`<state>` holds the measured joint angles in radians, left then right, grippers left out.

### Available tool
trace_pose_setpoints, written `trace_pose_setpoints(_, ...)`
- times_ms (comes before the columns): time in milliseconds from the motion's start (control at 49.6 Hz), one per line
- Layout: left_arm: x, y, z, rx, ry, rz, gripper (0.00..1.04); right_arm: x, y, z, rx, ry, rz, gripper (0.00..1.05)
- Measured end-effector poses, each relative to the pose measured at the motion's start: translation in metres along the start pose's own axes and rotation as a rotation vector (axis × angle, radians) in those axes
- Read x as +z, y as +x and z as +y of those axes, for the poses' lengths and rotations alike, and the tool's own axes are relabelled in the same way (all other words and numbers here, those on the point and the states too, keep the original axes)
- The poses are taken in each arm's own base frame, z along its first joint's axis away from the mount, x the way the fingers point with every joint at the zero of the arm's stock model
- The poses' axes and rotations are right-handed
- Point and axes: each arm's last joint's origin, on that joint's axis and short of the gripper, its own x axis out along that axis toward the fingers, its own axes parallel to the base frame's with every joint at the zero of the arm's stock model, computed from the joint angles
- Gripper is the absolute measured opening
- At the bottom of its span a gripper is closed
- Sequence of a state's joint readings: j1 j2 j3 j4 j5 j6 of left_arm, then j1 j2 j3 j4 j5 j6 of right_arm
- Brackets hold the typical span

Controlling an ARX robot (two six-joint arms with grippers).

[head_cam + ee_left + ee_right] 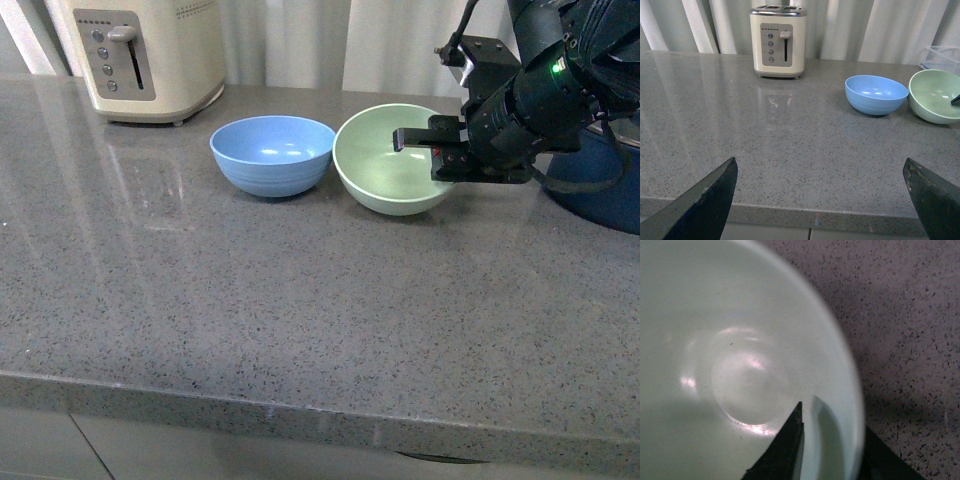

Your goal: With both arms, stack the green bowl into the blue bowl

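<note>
left tool (819, 161) spread wide, back in front of counter (790, 135) | right tool (415, 150) parted astride green bowl (380, 178) rim

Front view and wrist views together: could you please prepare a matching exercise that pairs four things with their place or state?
Things:
1. green bowl
2. blue bowl
3. toaster
4. left tool

Places or states:
A. cream, at the back left of the counter
B. open, holding nothing, near the counter's front edge
C. rim sits between the fingers of the right tool
D. untouched, beside the other bowl, on the toaster's side

Pairs: 1-C, 2-D, 3-A, 4-B.
</note>
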<state>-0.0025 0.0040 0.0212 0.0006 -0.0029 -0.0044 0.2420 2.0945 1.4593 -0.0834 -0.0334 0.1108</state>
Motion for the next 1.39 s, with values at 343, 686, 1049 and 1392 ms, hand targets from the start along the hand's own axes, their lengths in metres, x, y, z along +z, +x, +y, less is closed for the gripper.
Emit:
trace_pose_setpoints(343, 0.0, 0.0, 0.0, 0.0, 0.0, 0.0, 0.98, 0.001, -0.004, -0.003, -0.001, 0.018, -0.02, 0.01)
trace_pose_setpoints(686, 0.0, 0.0, 0.0, 0.0, 0.0, 0.0, 0.98, 0.011, -0.016, -0.005, 0.0, -0.02, -0.027, 0.01)
trace_pose_setpoints(1049, 0.0, 0.0, 0.0, 0.0, 0.0, 0.0, 0.98, 0.054, -0.049, 0.026, 0.094, -0.095, -0.148, 0.01)
trace_pose_setpoints(1392, 0.0, 0.0, 0.0, 0.0, 0.0, 0.0, 0.98, 0.069, -0.039, 0.066, 0.223, -0.157, -0.177, 0.01)
